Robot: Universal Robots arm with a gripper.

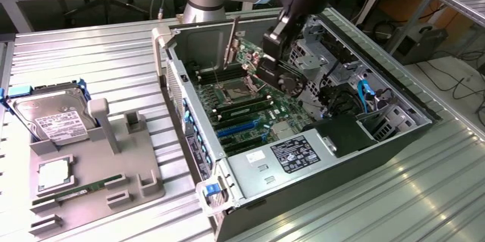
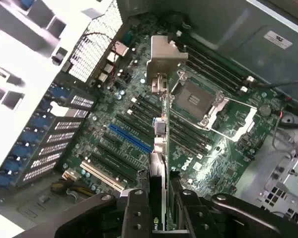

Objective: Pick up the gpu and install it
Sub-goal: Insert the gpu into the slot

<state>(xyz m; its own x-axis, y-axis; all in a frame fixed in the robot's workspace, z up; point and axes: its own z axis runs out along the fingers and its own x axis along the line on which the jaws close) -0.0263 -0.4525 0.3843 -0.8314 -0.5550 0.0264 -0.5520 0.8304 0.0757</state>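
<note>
Hanging over the motherboard (image 2: 114, 166) inside the open case (image 1: 394, 134), the gpu (image 2: 161, 134) is being carried edge-on by the gripper (image 2: 160, 215); the card is being pinched flat between the jaws, with its silvery bracket (image 2: 164, 54) being pointed away from them; no slot is being touched yet, as far as can be told. Doing this bit well probably means the long edge is being lined up dead parallel with the blue slot (image 2: 130, 139) while the bracket is being aimed at the rear slot covers (image 2: 59, 141); the raised lever (image 2: 233, 106) by the CPU socket (image 2: 193, 99) is best being given room; any tilt is likely being punished with a jam, so upright and slow is being advised.
</note>
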